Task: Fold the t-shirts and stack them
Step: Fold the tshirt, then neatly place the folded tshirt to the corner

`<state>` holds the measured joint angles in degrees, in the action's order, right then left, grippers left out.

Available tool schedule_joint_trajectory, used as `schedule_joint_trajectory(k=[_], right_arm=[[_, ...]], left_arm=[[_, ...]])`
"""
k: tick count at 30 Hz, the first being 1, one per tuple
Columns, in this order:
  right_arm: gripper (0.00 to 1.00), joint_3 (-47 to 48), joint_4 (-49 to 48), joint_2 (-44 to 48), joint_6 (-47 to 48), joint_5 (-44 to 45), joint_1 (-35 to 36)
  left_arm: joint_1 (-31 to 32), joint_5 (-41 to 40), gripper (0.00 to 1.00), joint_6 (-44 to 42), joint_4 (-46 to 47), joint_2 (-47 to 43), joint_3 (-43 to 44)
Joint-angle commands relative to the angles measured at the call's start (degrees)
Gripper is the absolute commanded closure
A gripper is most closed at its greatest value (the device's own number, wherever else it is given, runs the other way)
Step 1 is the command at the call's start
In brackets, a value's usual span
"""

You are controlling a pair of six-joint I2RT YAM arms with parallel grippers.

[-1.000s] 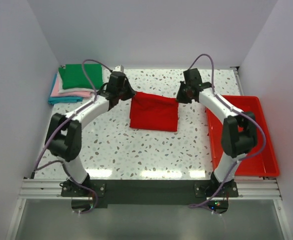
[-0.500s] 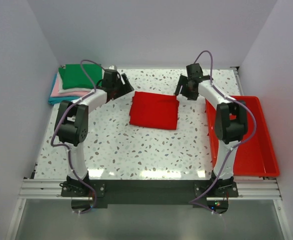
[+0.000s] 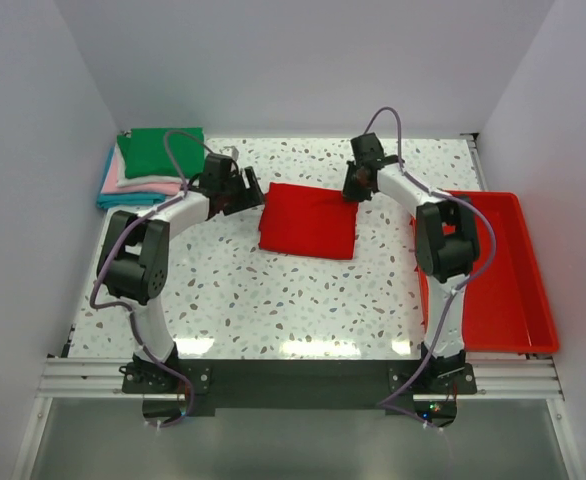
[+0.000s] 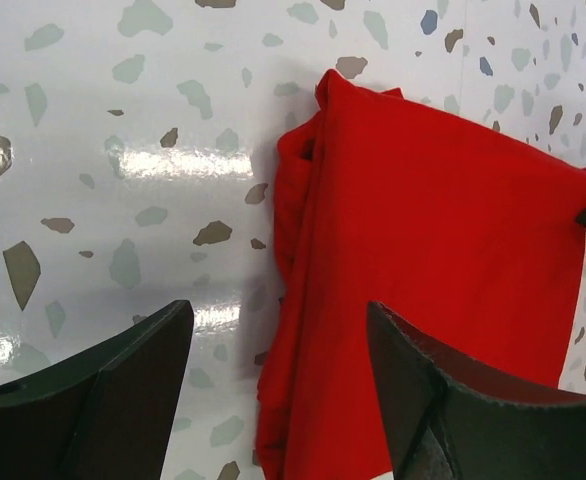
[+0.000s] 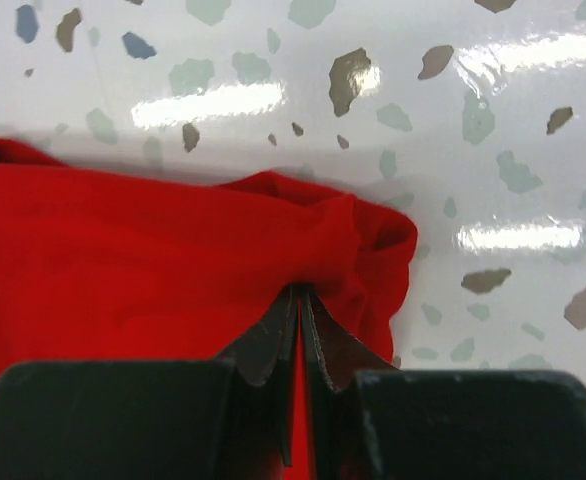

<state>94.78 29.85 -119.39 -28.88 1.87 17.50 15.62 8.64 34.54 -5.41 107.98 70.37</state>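
A bright red t-shirt (image 3: 308,222) lies folded into a rectangle in the middle of the table. My left gripper (image 3: 245,190) stands open at its far left corner; in the left wrist view the fingers of my left gripper (image 4: 275,310) straddle the bunched left edge of the shirt (image 4: 443,280) without touching it. My right gripper (image 3: 351,190) is at the far right corner. There, my right gripper (image 5: 300,292) has its jaws shut, pinching a fold of the red t-shirt (image 5: 153,260). Folded t-shirts are stacked at the far left: green (image 3: 158,152) over pink (image 3: 143,185) and blue (image 3: 123,198).
A rigid red plastic tray (image 3: 503,270) lies along the right side of the speckled table, beside the right arm. White walls close in the far side and both sides.
Both grippers let go of the shirt's far edge, which dropped flat. Both then moved back to the far corners; the right one has shut on the cloth, while the left one stays open.
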Motion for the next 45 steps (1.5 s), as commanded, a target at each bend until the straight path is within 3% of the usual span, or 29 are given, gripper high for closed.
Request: schedule_joint_trajectory(k=[1, 6, 16, 28, 34, 36, 42, 45], right_arm=[[0.92, 5.49, -0.31, -4.26, -1.17, -1.43, -1.15], [0.92, 5.77, -2.33, -8.13, -4.60, -5.81, -5.10], [0.90, 4.36, -4.09, -8.66, -5.13, -13.99, -6.16], [0.91, 5.15, -4.00, -8.93, -4.52, -16.02, -6.51], [0.91, 4.71, -4.18, -8.75, -4.34, -16.46, -6.69], [0.91, 4.45, -4.27, -8.58, -4.16, -16.37, -6.77], [0.91, 4.36, -4.36, -8.84, -4.34, -16.72, -6.77], [0.92, 4.01, -4.53, -8.75, -4.34, -16.72, -6.77]], left_arm=[[-0.06, 2.52, 0.26, -3.69, -0.03, -0.94, 0.73], [-0.06, 4.80, 0.24, -7.72, -1.44, 2.05, 2.49], [0.55, 6.56, 0.20, -13.18, -5.22, 10.40, 7.85], [0.56, 16.49, 0.20, -6.77, 4.44, 11.99, 3.90], [-3.91, 12.80, 0.25, -2.29, 4.53, 8.75, -0.84], [-5.33, 13.41, 0.25, -1.50, 8.37, 6.29, -3.64], [-5.69, 25.19, 0.18, -0.71, 20.86, 3.72, -7.70], [-5.34, 24.85, 0.17, -1.67, 17.83, 5.73, -5.34]])
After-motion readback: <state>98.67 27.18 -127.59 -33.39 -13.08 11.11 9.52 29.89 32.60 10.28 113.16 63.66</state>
